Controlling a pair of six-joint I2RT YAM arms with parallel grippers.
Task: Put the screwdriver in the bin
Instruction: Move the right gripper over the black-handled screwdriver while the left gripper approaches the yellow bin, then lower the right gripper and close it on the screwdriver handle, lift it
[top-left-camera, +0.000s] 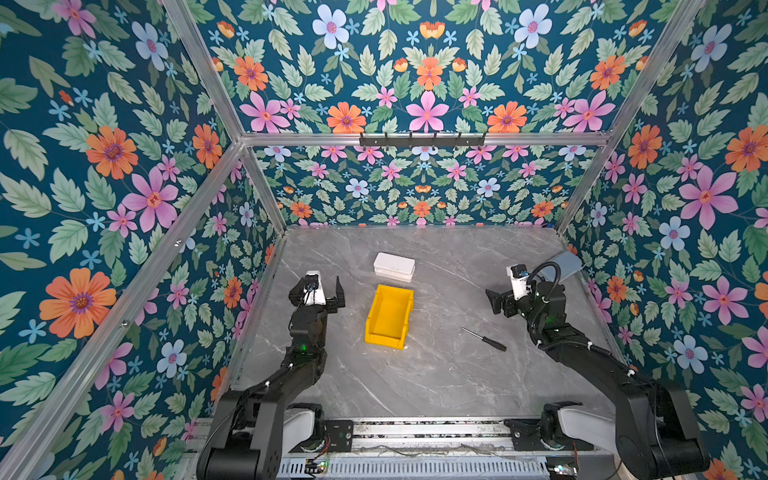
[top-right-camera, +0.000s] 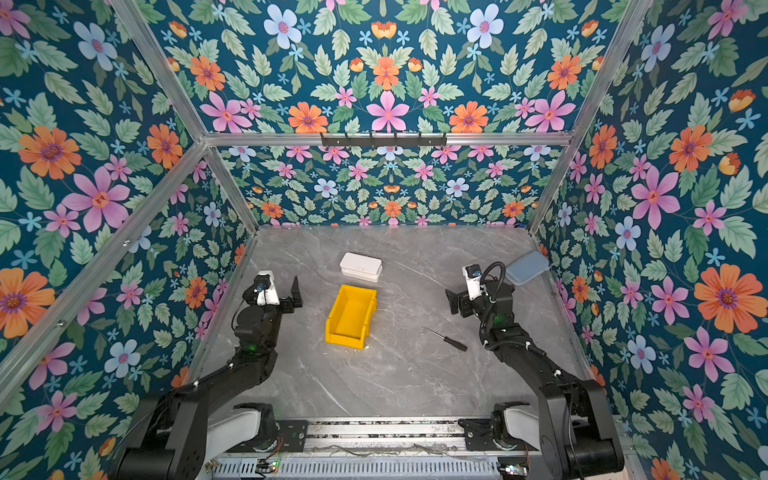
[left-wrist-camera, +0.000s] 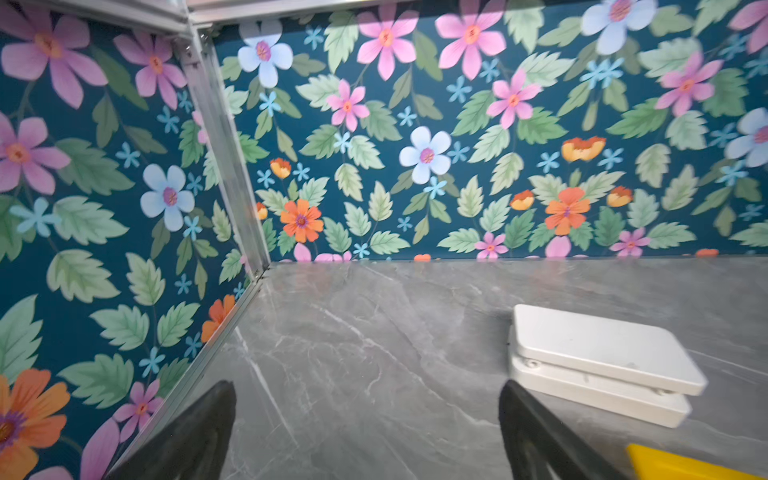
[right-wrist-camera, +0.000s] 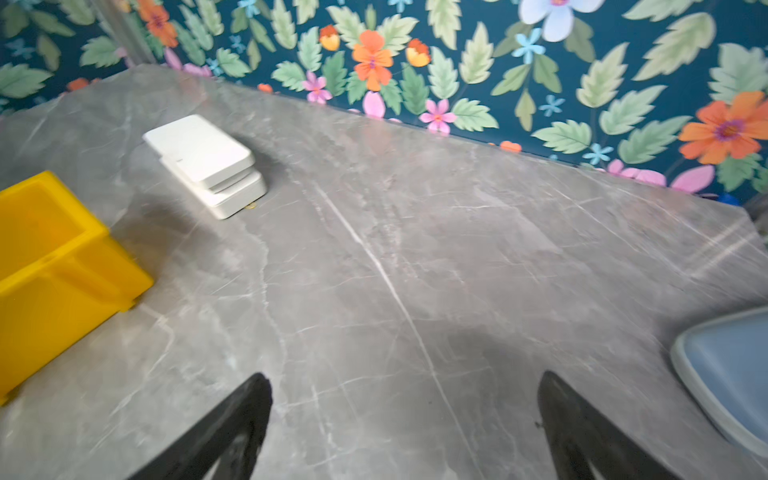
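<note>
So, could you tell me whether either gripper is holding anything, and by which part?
Nothing is held: the left gripper and the right gripper are both open and empty, and the screwdriver lies untouched on the table.

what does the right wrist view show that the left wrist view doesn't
Only the right wrist view: the blue-grey pad at the picture's edge, the open right tool, and part of the yellow bin's inside.
Only the left wrist view: the open left tool.
Both: the white box, the yellow bin (just a corner in the left wrist view) and the grey table. Neither shows the screwdriver, which lies on the table in both top views.
</note>
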